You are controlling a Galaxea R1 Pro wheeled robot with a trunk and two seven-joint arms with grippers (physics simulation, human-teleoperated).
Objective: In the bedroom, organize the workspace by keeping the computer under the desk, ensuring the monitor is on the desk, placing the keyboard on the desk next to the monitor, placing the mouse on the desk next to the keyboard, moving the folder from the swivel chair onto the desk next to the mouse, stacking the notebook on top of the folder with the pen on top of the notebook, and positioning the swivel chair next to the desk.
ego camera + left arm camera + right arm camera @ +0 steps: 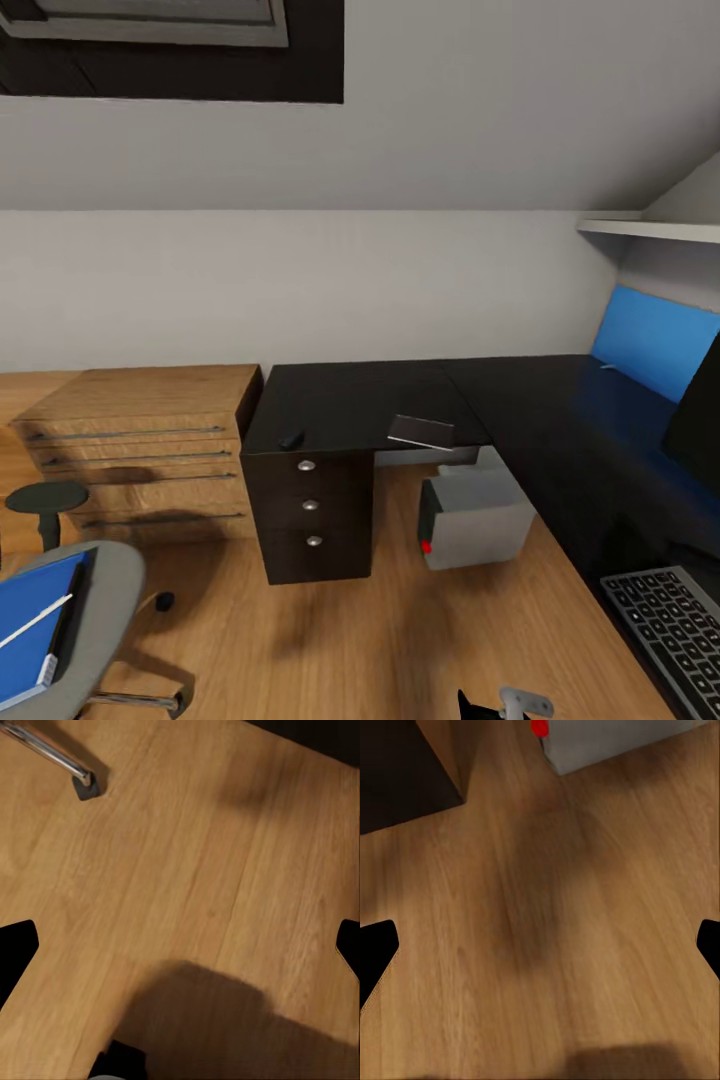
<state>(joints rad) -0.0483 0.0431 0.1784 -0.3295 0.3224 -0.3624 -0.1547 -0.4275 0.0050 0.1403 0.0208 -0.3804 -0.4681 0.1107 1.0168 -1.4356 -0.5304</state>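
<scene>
Both arms point down at the wooden floor point(195, 870). The left gripper point(180, 945) and right gripper point(540, 945) are spread wide, holding nothing. The blue folder point(35, 615) lies on the swivel chair point(105, 600) with the pen point(35, 620) on it; the notebook point(421, 431), mouse point(292, 438) and keyboard point(670, 625) rest on the desk point(540, 410), the computer point(475, 520) beneath.

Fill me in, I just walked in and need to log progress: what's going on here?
Nothing is being handled right now. Both the left gripper and right gripper hang open over bare wooden floor. The blue folder, with the pen on it, lies on the swivel chair. On the desk sit the notebook, mouse, keyboard and monitor. The computer stands underneath.
</scene>
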